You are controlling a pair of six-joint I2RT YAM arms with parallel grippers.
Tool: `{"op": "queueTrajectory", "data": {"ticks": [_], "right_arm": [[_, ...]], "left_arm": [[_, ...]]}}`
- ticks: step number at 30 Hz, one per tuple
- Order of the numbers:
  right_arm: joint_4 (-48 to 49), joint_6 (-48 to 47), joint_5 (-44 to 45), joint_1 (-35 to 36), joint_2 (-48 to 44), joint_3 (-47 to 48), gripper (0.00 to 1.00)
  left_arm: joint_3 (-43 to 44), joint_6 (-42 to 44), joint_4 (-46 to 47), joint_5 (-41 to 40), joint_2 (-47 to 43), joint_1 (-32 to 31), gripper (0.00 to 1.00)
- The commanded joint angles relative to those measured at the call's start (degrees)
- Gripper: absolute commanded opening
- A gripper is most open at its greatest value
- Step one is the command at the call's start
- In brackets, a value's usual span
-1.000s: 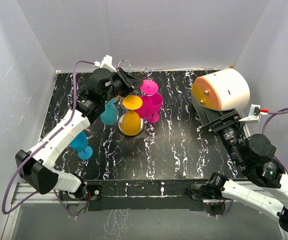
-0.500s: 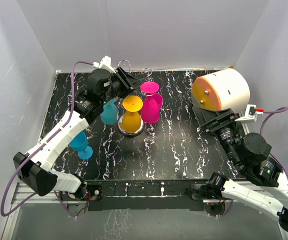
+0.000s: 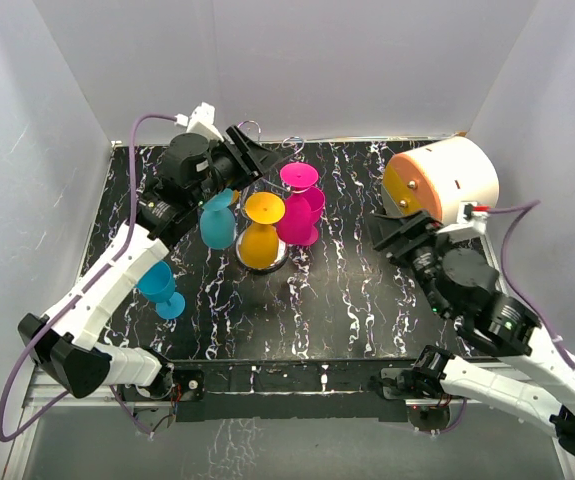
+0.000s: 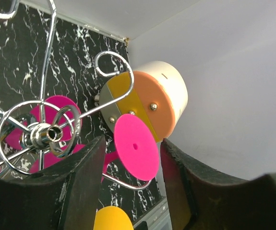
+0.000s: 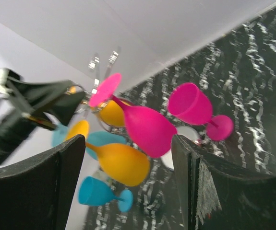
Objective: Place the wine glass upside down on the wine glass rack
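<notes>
- The table [image 3: 367, 300] is black with white marble veining and fills the middle of the top view. Plain white walls [image 3: 317, 60] close it in at the back and on both sides.
- The wine glass rack [image 4: 46, 135] stands left of centre, its chrome base on the black surface.
- A magenta wine glass [image 5: 150, 129] hangs upside down from a scroll arm, foot uppermost. A yellow glass [image 3: 261, 245] and a teal glass [image 3: 217, 225] hang the same way.
- A second magenta glass [image 5: 190, 103] is on the table just beside the rack, and another teal glass [image 3: 162, 288] rests at the left.
- A white-and-orange cylinder [image 3: 447, 178] sits at the upper right.
- The left gripper [image 4: 132, 141] is near the rack's top, fingers spread and holding nothing. The right gripper [image 5: 128, 139] is also spread and empty.
</notes>
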Motion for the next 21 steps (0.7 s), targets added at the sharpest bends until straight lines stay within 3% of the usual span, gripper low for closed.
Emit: {"op": "queueTrajectory", "data": {"ticks": [1,7,15,18,21], "right_arm": [[-6.82,-1.85,2.55,0.16,7.69,4.81,0.71],[-14.45,-3.02,4.38,0.12,17.4,11.19,0.72],[-17.89,-1.03,3.53,-2.2,28.19,19.6,0.71],[-16.59,-1.35,-0.47,-6.94,30.74,20.24,0.7],[-11.39,-3.37,-14.0,-16.23,32.15,18.61,0.71]], "left_arm": [[4.79,6.53,-0.28,1.39,-2.58,0.33,0.49],[5.74,16.31,-4.24,-4.21,-7.04,0.28,0.55],[-0.67,28.29,-4.43,-12.3,-20.81,0.28,0.63],[-3.78,32.98,-3.94,-13.57,-26.62,0.29,0.65],[-7.12,37.45,-4.01,-15.37,-32.59,0.32,0.7]]}}
